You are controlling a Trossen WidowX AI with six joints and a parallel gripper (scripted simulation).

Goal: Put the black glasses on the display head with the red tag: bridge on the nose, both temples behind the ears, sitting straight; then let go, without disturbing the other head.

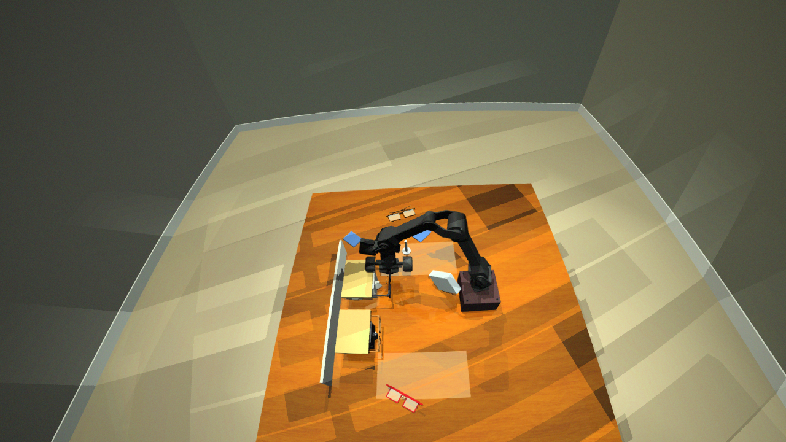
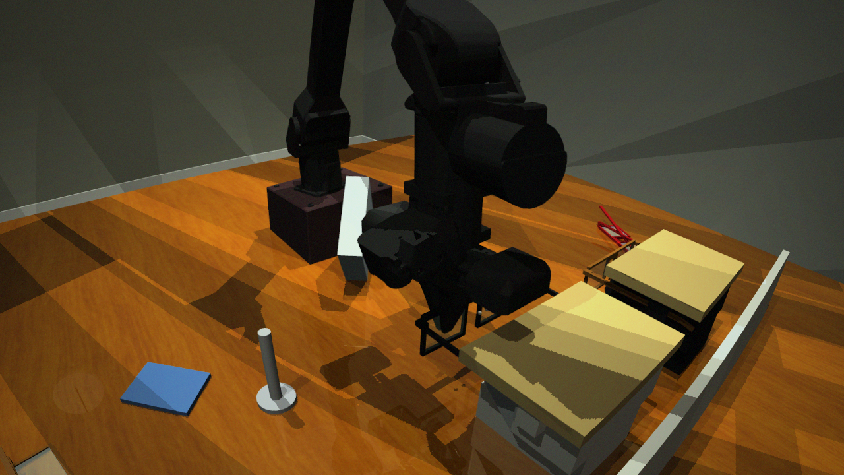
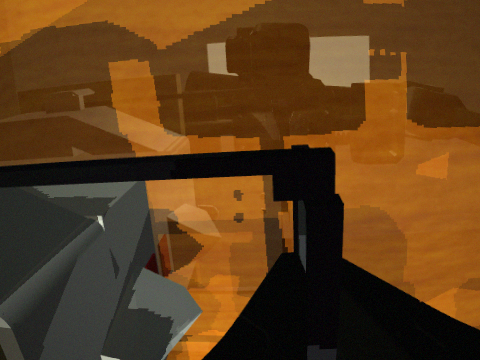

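My gripper (image 1: 389, 273) (image 2: 448, 328) is shut on the black glasses (image 2: 422, 342) (image 3: 150, 168) at their front, near the bridge. The glasses hang above the table with their temples pointing at the grey head (image 2: 525, 428) (image 3: 85, 285) and reaching under the yellow board over it. The wrist view shows one temple passing over the grey face. The temple tips and ears are hidden. A small red patch (image 3: 156, 264) shows beside the grey face; I cannot tell whether it is the tag. The black head (image 1: 373, 334) (image 2: 687, 348) has brown glasses (image 1: 381, 336) in front of its face.
Yellow boards (image 1: 357, 281) (image 2: 675, 274) cover both heads, with a white wall (image 1: 331, 324) behind. A white block (image 1: 444, 281) (image 2: 352, 218) stands near the arm base. A grey post (image 2: 270, 366), blue squares (image 1: 352, 238) (image 2: 165, 386), red glasses (image 1: 403, 399) and another dark pair (image 1: 401, 214) are around.
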